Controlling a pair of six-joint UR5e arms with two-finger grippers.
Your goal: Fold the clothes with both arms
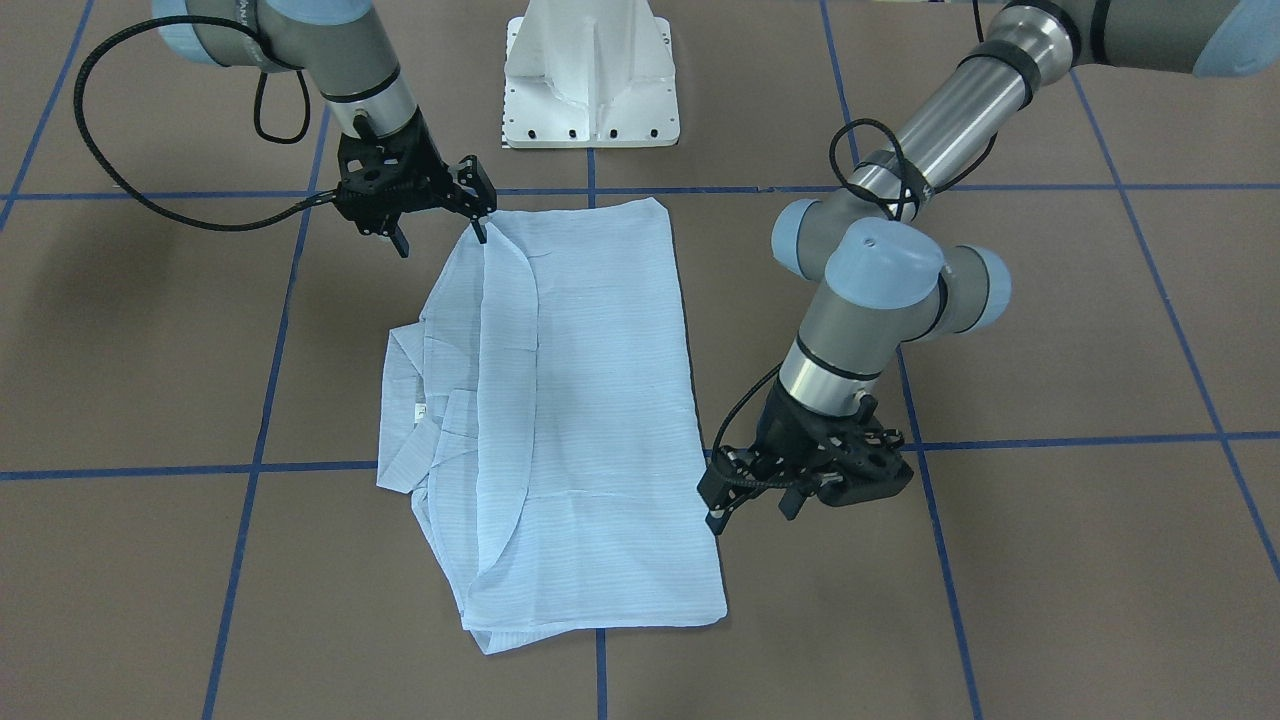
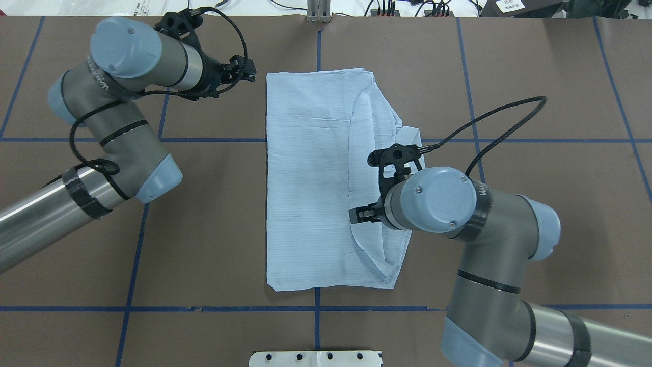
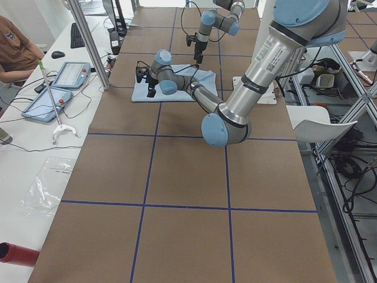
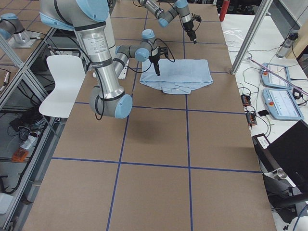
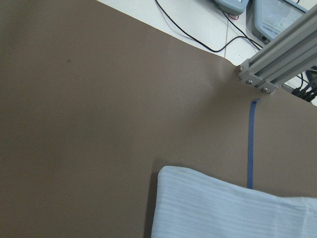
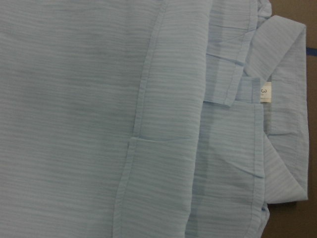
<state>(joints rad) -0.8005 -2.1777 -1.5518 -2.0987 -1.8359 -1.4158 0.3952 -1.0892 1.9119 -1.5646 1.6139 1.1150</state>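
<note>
The shirt (image 2: 310, 178) lies flat at mid tabletop (image 2: 204, 229), gathered into a long rectangle, with one flap (image 2: 377, 127) laid over it along the robot's right side and the collar (image 2: 410, 142) poking out past that edge. The step in hand is judged to be a pause between folds: nothing is held. The right pincer (image 1: 442, 232) is spread, one fingertip at the flap's edge near the base-side corner. The left pincer (image 1: 750, 518) is spread too and hangs just beside the shirt's opposite long edge, toward the far end, off the cloth.

For the next move a grip on thin layered cloth is called for. Both corners of one short end would likely have to be pinched together and carried over to the other end, with all layers caught so the flap is not dragged open.

The long left edge is straight and free. The right edge is uneven at the collar. Bare tabletop is seen on every side, the base (image 1: 590, 90) standing close to the near short end
</note>
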